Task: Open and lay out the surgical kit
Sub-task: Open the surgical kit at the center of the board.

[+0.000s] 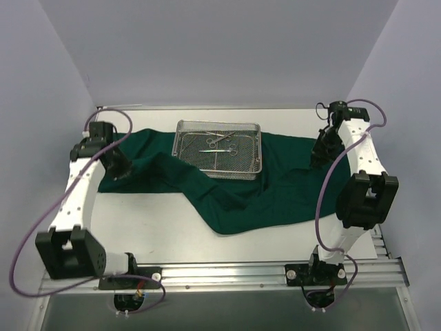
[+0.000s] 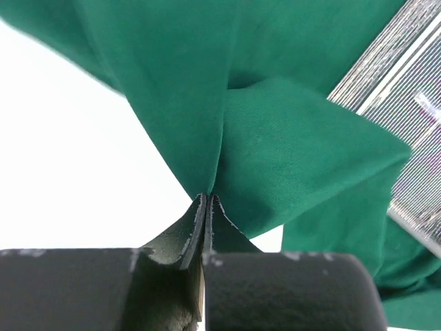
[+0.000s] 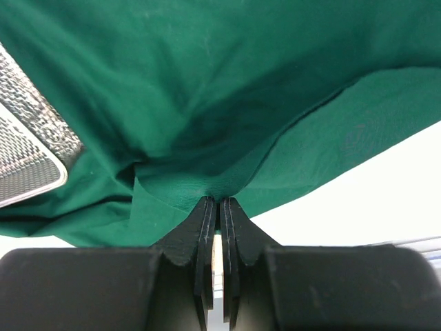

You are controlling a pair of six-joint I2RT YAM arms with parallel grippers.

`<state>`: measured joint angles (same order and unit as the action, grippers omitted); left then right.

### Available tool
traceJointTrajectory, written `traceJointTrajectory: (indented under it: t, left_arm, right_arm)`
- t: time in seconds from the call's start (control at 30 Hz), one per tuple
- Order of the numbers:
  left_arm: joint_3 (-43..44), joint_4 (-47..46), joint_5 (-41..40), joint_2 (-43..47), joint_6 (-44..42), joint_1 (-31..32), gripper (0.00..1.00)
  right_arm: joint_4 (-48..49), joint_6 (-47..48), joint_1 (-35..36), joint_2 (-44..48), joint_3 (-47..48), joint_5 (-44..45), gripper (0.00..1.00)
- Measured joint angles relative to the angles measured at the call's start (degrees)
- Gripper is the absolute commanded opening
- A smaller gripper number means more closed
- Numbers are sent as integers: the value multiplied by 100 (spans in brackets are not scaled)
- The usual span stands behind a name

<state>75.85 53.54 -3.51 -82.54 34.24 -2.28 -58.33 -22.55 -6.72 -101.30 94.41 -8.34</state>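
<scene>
The drape (image 1: 275, 186) lies spread across the middle of the table (image 1: 158, 227), with the tray (image 1: 219, 123) on it at 12 o'clock holding the instruments (image 1: 219, 141). The left gripper (image 1: 125, 174) is clamped on the drape's edge at 9 o'clock. The right gripper (image 1: 316, 164) is pinched tight on a fold at 3 o'clock.

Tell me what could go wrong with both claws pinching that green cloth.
The rectangular silver wire-mesh tray sits on the dark green cloth drape; pulling outward could drag or tip it, spilling the steel scissor-like instruments. Left claw and right claw pinch only thin folds, which may slip free.
</scene>
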Motion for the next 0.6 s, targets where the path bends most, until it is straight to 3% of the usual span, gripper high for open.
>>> traceJointTrajectory:
  t: [0.3, 0.6]
  left_arm:
    - [-1447, 1174, -175, 2800, 498, -7, 2]
    - [-1893, 2138, -188, 4411, 824, -7, 2]
  right_arm:
    - [-92, 4, 0, 479, -474, 0, 0]
    - [-479, 13, -9, 1300, -1134, 0, 0]
